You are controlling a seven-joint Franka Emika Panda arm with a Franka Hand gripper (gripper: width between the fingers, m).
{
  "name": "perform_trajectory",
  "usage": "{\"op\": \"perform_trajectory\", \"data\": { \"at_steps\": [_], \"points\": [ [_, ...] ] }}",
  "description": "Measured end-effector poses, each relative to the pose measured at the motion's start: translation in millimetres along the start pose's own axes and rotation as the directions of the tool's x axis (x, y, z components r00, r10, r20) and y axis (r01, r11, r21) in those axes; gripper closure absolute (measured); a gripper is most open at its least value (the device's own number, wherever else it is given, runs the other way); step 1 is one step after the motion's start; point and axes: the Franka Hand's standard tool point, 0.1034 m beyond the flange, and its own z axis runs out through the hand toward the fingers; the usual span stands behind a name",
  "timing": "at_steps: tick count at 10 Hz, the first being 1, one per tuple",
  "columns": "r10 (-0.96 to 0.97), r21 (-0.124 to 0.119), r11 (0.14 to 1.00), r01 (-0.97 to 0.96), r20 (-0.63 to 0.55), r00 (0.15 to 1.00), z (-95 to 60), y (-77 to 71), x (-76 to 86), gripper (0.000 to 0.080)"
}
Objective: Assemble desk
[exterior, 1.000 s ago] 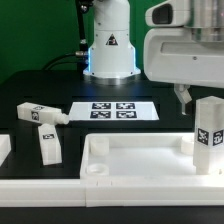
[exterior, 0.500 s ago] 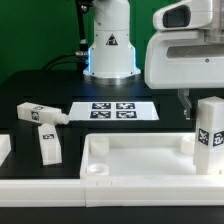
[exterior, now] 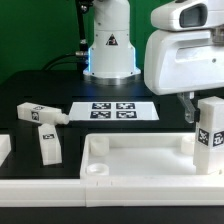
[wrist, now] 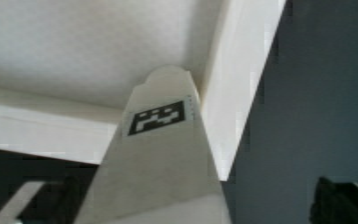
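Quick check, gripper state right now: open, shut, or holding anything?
Gripper: open, with a finger on either side of the upright leg and a gap to each finger, so it is holding nothing.

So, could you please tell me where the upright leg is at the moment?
In the exterior view, the upright leg stands at the picture's far right, at the right end of the tabletop, to the right of the marker board.
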Motion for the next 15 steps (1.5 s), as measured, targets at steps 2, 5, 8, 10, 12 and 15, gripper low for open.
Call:
{"op": "perform_trajectory", "data": {
  "at_steps": [2, 5, 8, 10, 12, 15],
  "points": [
    [0.136, 0.001, 0.991, -0.136, -0.001, 0.991, -0.1, 1.4, 0.2, 0.0413],
    [0.501, -0.01, 0.865, -0.501, -0.019, 0.865, 1.0, 3.9, -0.3, 0.0512],
    [0.749, 0.04, 0.663, -0.748, -0.051, 0.661, 1.7, 13.3, 0.6, 0.0512],
    [0.826, 0.043, 0.564, -0.824, -0.041, 0.563, 1.9, 12.6, -0.3, 0.0512],
    [0.962, 0.039, 0.272, -0.961, -0.025, 0.271, 2.4, 9.3, -3.4, 0.0512],
    [0.962, 0.088, -0.271, -0.959, 0.066, -0.266, 3.0, 5.8, -4.6, 0.0512]
  ]
}}
